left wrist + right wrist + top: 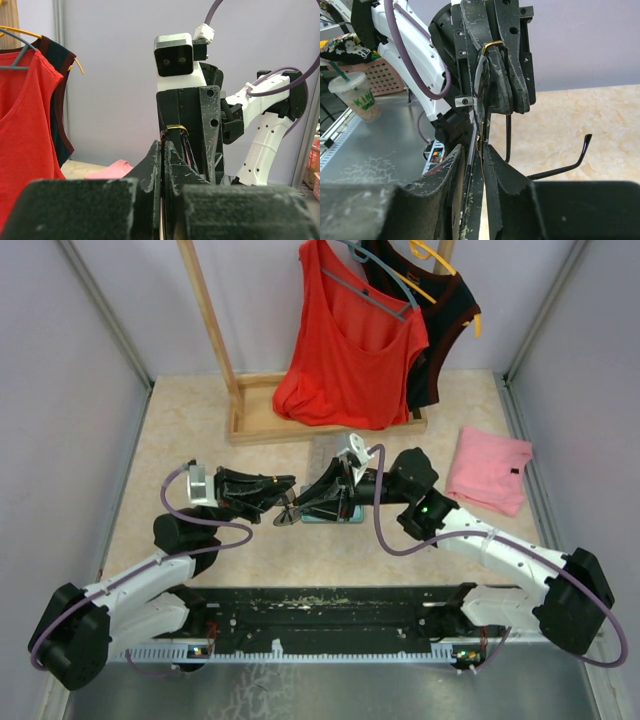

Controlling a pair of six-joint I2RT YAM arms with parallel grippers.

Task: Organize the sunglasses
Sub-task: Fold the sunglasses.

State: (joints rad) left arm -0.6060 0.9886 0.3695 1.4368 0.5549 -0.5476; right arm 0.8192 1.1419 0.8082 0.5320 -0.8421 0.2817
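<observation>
One pair of sunglasses point(287, 513) hangs above the table middle, between my two grippers, which meet nose to nose. My left gripper point(277, 502) is shut on the thin frame. In the left wrist view its fingertips point(156, 150) press together, and a gold bit of the sunglasses point(176, 128) shows just beyond them. My right gripper point(301, 507) comes from the other side. In the right wrist view its jaws point(476, 149) straddle the rim of the sunglasses point(480, 107), narrowly open with a sliver of gap on the left. One slim temple arm point(560, 170) sticks out to the right.
A light blue case point(335, 517) lies under the right gripper, with a grey case point(325, 454) behind it. A folded pink cloth point(488, 472) is at the right. Red point(345, 350) and black point(440, 320) tops hang on a wooden rack point(250, 425) at the back.
</observation>
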